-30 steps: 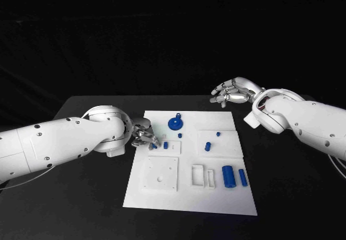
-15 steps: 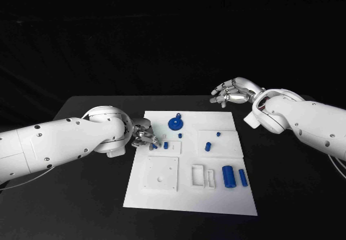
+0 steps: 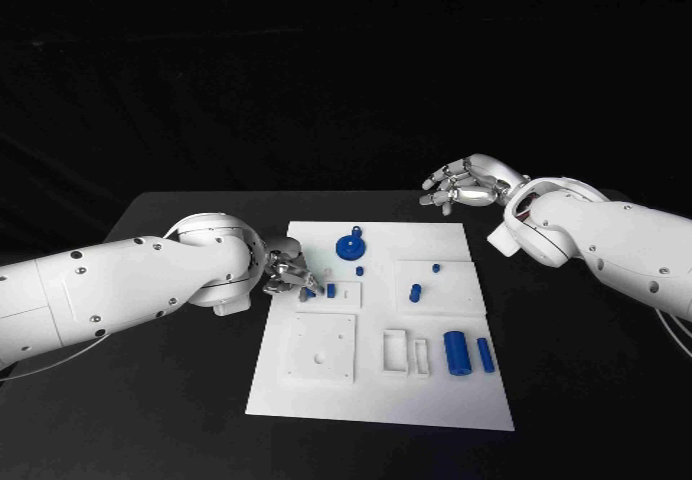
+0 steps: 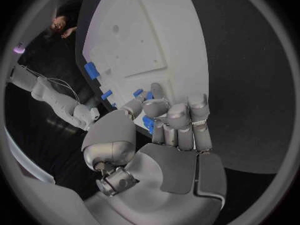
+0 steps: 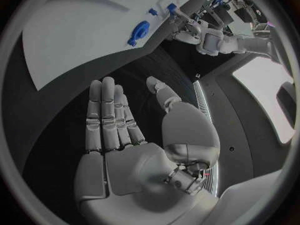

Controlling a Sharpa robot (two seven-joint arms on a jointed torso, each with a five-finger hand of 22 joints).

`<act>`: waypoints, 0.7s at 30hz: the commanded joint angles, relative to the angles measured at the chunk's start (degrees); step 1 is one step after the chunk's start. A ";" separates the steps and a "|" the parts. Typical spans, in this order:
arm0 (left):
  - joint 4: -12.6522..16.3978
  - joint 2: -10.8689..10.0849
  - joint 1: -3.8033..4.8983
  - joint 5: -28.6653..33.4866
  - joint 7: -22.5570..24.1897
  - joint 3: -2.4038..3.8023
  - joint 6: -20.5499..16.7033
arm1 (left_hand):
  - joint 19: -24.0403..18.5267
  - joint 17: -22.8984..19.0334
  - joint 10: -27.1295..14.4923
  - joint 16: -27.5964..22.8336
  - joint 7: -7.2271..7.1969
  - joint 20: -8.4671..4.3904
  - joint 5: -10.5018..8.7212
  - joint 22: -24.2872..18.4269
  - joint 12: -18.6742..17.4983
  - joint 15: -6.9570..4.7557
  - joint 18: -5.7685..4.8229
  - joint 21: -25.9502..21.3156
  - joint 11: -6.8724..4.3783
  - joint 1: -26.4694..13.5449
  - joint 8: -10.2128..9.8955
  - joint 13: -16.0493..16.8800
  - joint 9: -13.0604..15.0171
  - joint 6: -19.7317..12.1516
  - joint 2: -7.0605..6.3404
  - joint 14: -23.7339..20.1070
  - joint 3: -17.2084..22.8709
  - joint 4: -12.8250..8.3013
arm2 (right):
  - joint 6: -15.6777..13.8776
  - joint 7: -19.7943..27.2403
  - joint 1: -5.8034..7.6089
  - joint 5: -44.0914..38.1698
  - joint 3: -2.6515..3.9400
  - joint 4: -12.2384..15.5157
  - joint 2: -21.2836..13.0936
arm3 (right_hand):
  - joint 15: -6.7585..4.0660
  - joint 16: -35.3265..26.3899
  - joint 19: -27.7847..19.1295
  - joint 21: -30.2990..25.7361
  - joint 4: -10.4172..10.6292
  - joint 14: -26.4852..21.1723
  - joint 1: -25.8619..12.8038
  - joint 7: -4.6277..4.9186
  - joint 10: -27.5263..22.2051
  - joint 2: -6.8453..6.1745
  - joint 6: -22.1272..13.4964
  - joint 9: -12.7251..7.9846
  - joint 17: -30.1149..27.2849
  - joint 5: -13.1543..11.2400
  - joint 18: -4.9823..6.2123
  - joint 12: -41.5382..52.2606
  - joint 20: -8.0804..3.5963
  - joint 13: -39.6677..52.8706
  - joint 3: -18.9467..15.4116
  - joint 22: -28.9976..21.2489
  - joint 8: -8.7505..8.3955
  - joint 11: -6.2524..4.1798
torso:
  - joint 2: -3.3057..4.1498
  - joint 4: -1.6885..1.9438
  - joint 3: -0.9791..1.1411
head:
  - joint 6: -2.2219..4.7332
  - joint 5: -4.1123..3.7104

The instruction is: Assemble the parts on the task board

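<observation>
White plastic on black: the task board (image 3: 378, 330) lies in the middle of the table (image 3: 173, 390), and I have the left hand (image 3: 286, 274) down at its left edge, beside the small raised tile (image 3: 335, 294) in the board's middle row. In the left wrist view its fingers (image 4: 178, 125) are curled in with a small blue part (image 4: 148, 124) pinched between them and the thumb, so I read that hand as holding the piece, low and close to the board, presumably so it can be seated in a socket on that tile. A second short blue peg (image 3: 330, 290) already stands just beside the fingertips, which is why I would keep the approach narrow (a wide hand would knock it).

The right hand (image 3: 464, 183) hangs above the table beyond the board's far right corner, well apart from everything; its wrist view shows the fingers (image 5: 107, 116) straight and spread with nothing in them. I judge it is parked there to stay out of the working arm's way.

The other parts wait on the board: a blue round piece with a handle (image 3: 349, 245) near the far edge, a peg (image 3: 415, 293) on the right-hand tile, two blue cylinders (image 3: 469, 352) towards the near right. The large square plate (image 3: 320, 348) with holes is unfilled, so the assembly looks early.
</observation>
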 commanded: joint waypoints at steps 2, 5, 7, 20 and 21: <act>0.04 0.20 -0.44 -0.09 -0.57 -0.34 1.17 | -0.44 -0.07 -1.35 -0.34 0.19 -5.05 -0.38 -0.08 -0.19 -0.45 -0.47 0.03 -1.01 -0.98 0.03 -0.09 0.11 0.96 -1.61 -0.05 -1.06 0.93 | 0.67 0.60 -0.03 0.08 0.03 0.05 0.06 | 0.15 -0.32 0.45 -0.39 -0.07 0.24 -0.46 0.67 -0.28 0.03 -0.32 -0.07 0.07 0.35 0.84 0.24 0.10 -0.05 0.12 0.08 0.32 -0.09 | 0.01 0.01 0.00 | -0.01 0.00; 0.04 0.13 -0.44 -0.17 -0.56 -0.35 1.00 | -0.50 -0.06 -1.35 -0.31 0.18 -5.11 -0.34 -0.07 -0.18 -0.47 -0.39 0.05 -1.04 -1.25 -0.11 -0.09 0.21 1.00 -1.70 -0.07 -1.82 0.99 | 0.69 0.58 -0.04 0.08 0.03 0.06 0.03 | 0.15 -0.33 0.45 -0.39 -0.07 0.24 -0.46 0.67 -0.28 0.03 -0.32 -0.07 0.08 0.36 0.84 0.24 0.10 -0.06 0.12 0.08 0.32 -0.09 | 0.02 -0.02 -0.03 | -0.01 0.05; -0.07 0.10 -0.44 -0.26 -0.57 -0.35 0.80 | -0.53 -0.06 -1.35 -0.29 0.17 -5.15 -0.26 -0.07 -0.17 -0.49 -0.32 0.06 -1.08 -1.05 -0.20 -0.09 0.27 1.04 -1.28 -0.08 -1.98 0.89 | 0.69 0.58 -0.04 0.08 0.03 0.02 0.04 | 0.15 -0.33 0.45 -0.40 -0.06 0.24 -0.47 0.67 -0.28 0.03 -0.32 -0.07 0.08 0.36 0.84 0.24 0.10 -0.06 0.12 0.09 0.32 -0.08 | 0.04 -0.01 -0.04 | 0.01 0.07; -0.58 -0.02 -0.44 -0.92 -0.47 -0.34 -0.07 | -0.77 -0.16 -1.38 -0.24 0.21 -5.02 2.84 -0.08 -0.12 -0.45 -0.36 0.24 -1.03 2.19 -1.25 -0.24 0.93 1.55 4.59 -0.13 1.48 0.51 | 0.75 0.58 -0.07 0.08 0.03 -0.02 0.13 | 0.15 -0.35 0.45 -0.41 -0.06 0.24 -0.48 0.67 -0.28 0.05 -0.32 -0.08 0.10 0.37 0.84 0.26 0.10 -0.09 0.12 0.11 0.33 -0.08 | 0.00 0.03 -0.06 | 0.12 0.14; -0.60 -0.05 -0.44 -0.96 -0.41 -0.33 -0.18 | -0.76 -0.16 -1.38 -0.23 0.20 -5.01 2.90 -0.07 -0.12 -0.44 -0.37 0.26 -1.03 2.15 -1.27 -0.24 0.95 1.56 4.70 -0.13 1.56 0.56 | 0.75 0.58 -0.07 0.08 0.03 -0.02 0.13 | 0.15 -0.35 0.45 -0.41 -0.06 0.24 -0.48 0.67 -0.29 0.05 -0.32 -0.08 0.10 0.37 0.84 0.26 0.10 -0.09 0.12 0.11 0.33 -0.08 | 0.00 0.03 -0.05 | 0.15 0.14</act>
